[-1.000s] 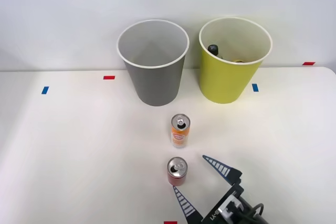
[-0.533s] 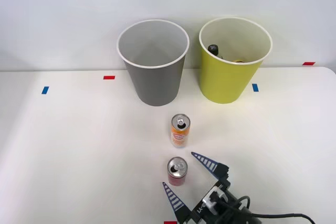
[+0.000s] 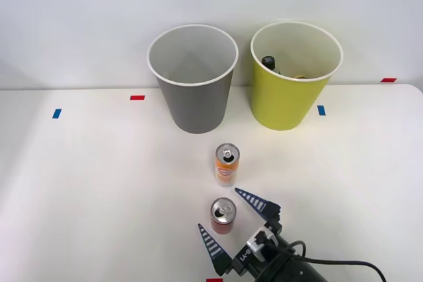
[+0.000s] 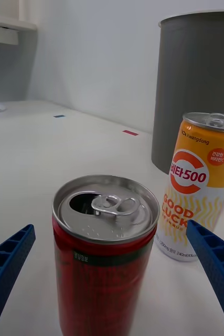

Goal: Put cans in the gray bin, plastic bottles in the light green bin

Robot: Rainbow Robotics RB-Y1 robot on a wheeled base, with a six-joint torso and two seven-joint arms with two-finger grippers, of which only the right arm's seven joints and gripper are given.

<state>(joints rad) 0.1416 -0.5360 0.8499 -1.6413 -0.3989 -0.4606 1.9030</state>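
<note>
A red can stands upright on the white table, its pull-tab top opened. My right gripper is open, one blue finger on each side of that can without touching it. Just beyond stands an orange-and-white can, also upright. The gray bin sits farther back, with the light green bin to its right. A dark bottle top shows inside the green bin.
The white table runs back to a pale wall. Small red tape marks and blue tape marks dot the tabletop. Another red mark lies at the near edge by my arm.
My right gripper has slid left and forward, so its open fingers now straddle the red can instead of standing to its right. Both cans and both bins stayed put.
</note>
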